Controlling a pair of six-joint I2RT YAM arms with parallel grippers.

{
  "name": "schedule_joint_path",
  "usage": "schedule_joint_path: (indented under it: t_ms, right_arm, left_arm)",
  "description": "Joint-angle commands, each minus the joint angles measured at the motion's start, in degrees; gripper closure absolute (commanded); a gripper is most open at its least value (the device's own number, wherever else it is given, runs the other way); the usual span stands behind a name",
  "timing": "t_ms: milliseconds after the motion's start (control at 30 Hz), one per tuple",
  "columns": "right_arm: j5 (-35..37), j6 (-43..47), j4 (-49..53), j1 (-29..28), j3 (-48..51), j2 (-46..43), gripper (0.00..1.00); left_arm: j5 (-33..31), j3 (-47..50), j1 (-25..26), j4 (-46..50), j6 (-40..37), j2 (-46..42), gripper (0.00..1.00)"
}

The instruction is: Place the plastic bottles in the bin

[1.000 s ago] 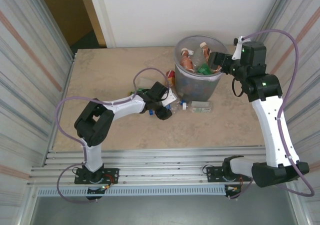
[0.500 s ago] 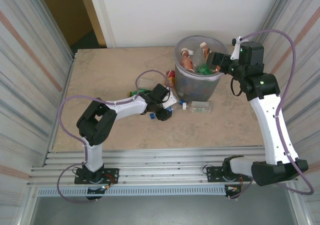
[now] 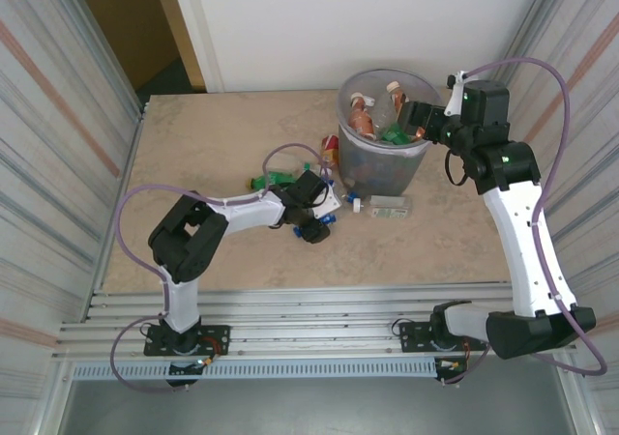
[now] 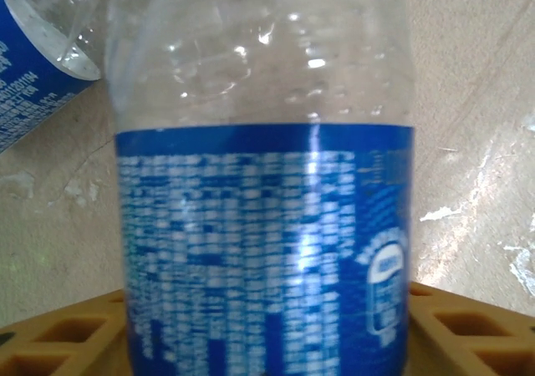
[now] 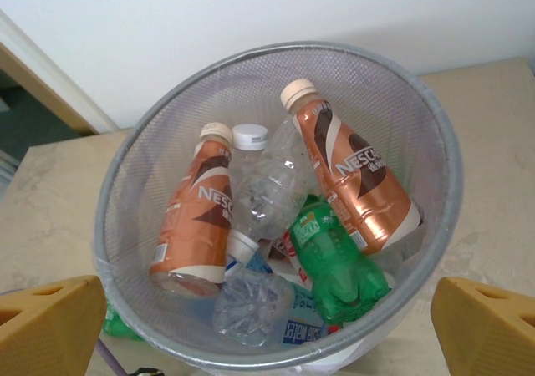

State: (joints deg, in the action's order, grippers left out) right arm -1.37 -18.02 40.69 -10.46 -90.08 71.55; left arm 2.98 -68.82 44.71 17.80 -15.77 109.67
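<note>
My left gripper (image 3: pixel 314 227) is low on the table in front of the bin, shut on a clear blue-labelled bottle (image 4: pixel 263 226) that sits between its yellow fingers (image 4: pixel 468 326). A second blue-labelled bottle (image 4: pixel 33 67) lies just beyond it. A green bottle (image 3: pixel 276 177), a red-labelled one (image 3: pixel 331 148) and a clear one (image 3: pixel 387 206) lie on the table around the grey bin (image 3: pixel 382 159). My right gripper (image 3: pixel 418 121) hangs open over the bin's rim (image 5: pixel 443 167), with nothing between its fingers. Inside lie two brown-labelled bottles (image 5: pixel 351 175), a green bottle (image 5: pixel 334 263) and clear ones (image 5: pixel 272 184).
Striped curtains close in the table (image 3: pixel 213 135) on the left and right, and a white wall stands behind the bin. The left arm's purple cable (image 3: pixel 290 150) loops above the bottles on the table.
My left gripper has slid slightly nearer and lower among the bottles on the table. The right arm has barely moved over the bin.
</note>
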Motion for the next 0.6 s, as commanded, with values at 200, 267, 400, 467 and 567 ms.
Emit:
schedule_joint_path:
  t_ms: [200,267,400,467,567]
  right_arm:
    - [-0.4,-1.6,0.3,0.4,0.5,0.1,0.02]
    - [-0.8,-1.7,0.4,0.4,0.9,0.0,0.02]
    - [-2.1,-2.3,0.4,0.1,2.1,-0.7,0.02]
    - [-2.8,-2.9,0.1,-0.2,3.2,-1.1,0.02]
    - [-3.8,-4.2,-0.7,-1.4,4.7,-2.0,0.02]
  left_arm:
    - [2.4,1.9,0.9,-0.2,1.6,-4.5,0.54]
    - [3.2,3.7,0.9,-1.5,2.9,-8.1,0.54]
    - [4.1,8.0,1.0,-4.7,6.0,-16.5,0.59]
    - [3.7,10.4,0.9,-6.6,7.7,-21.2,0.59]
    - [1.8,13.2,0.7,-9.2,11.3,-28.1,0.59]
